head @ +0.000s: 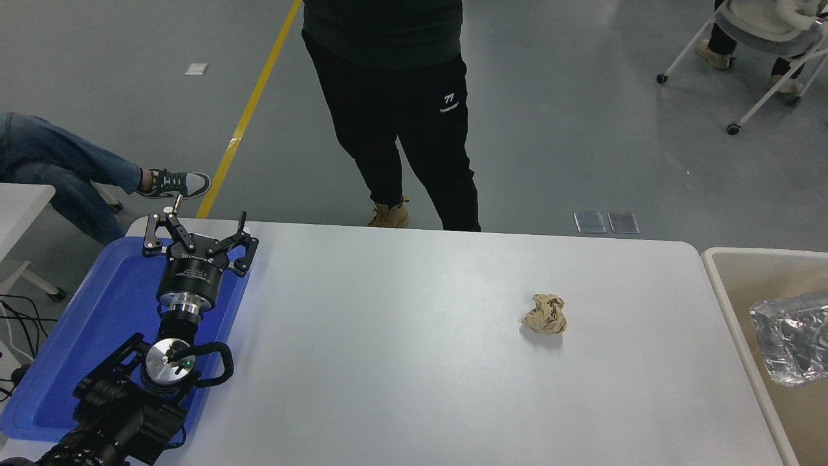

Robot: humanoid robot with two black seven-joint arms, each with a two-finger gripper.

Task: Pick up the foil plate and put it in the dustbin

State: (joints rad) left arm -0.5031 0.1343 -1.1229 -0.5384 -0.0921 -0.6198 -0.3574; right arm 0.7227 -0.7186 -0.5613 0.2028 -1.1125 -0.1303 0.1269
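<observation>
We see our left gripper (197, 238) parked, fingers spread, over the blue tray (77, 336); far to its right the foil plate (790, 344), light, thin, easily crushed, best pinched at its rolled rim, is still above the dustbin (718, 285). Our right gripper is out of view.

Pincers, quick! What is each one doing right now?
Left pincer: open, holding nothing, parked over the blue tray.
Right pincer: not in view, so it cannot be told.

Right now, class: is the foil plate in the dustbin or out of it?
Still out: the foil plate shows against the beige inside of the dustbin, but is still above it.
</observation>
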